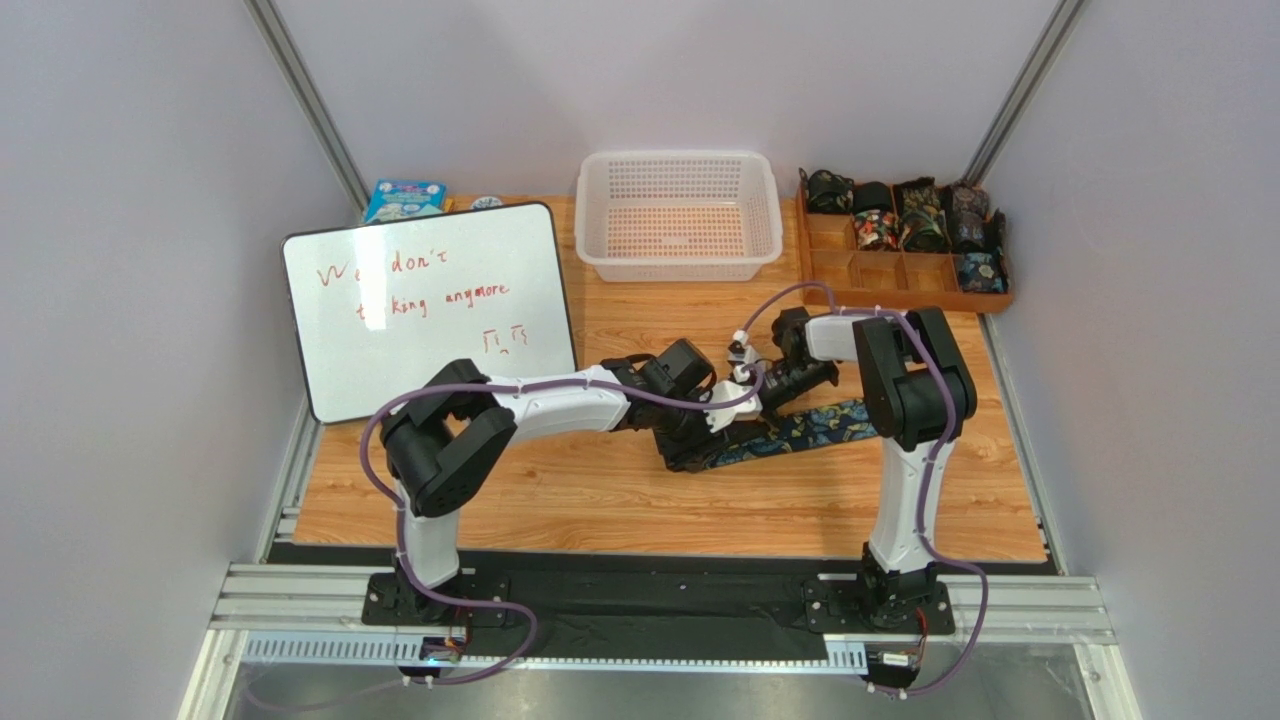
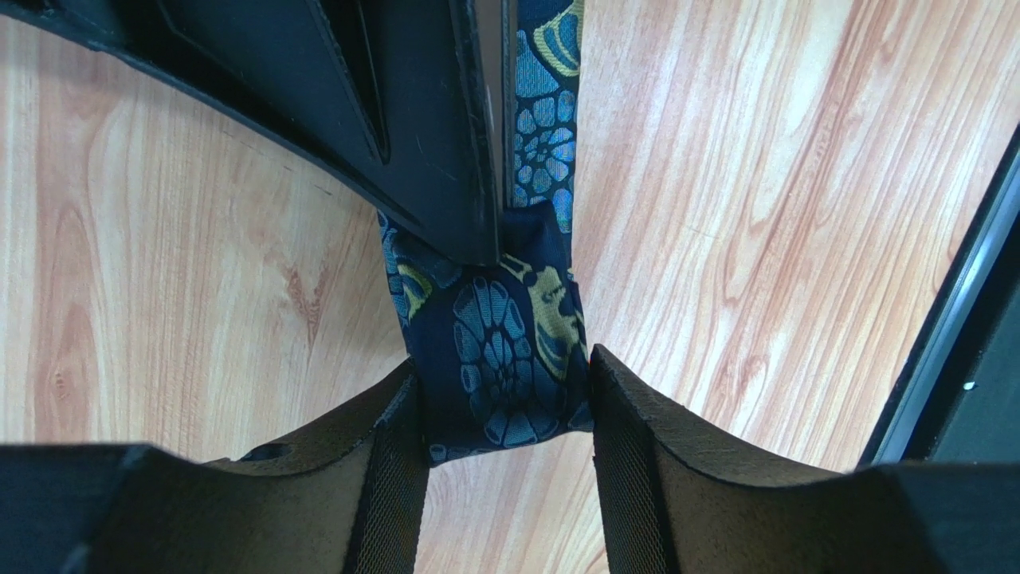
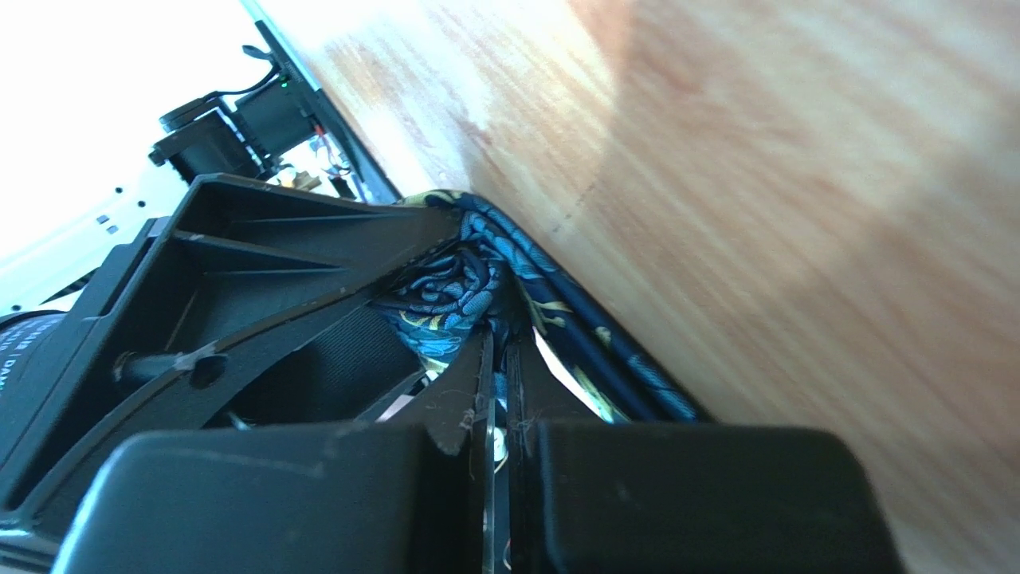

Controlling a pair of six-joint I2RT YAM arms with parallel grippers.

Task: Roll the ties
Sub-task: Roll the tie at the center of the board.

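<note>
One tie [image 1: 819,428], dark with teal-blue and yellowish paisley, lies on the wooden table [image 1: 601,495] between the arms. Its left end is wound into a small roll [image 2: 497,341]. My left gripper [image 1: 700,432] holds that roll from both sides, and in the left wrist view [image 2: 503,371] its pads touch the roll's edges. My right gripper [image 1: 763,393] is pinched shut on the tie fabric at the roll [image 3: 449,287], fingertips nearly together [image 3: 499,343]. One right finger [image 2: 419,132] shows above the roll in the left wrist view. The tie's free length runs right along the table.
A whiteboard [image 1: 428,308] lies at the back left with a blue box [image 1: 403,197] behind it. A white basket [image 1: 679,213] stands at the back middle. A wooden tray [image 1: 902,273] at the back right holds several rolled ties [image 1: 920,218].
</note>
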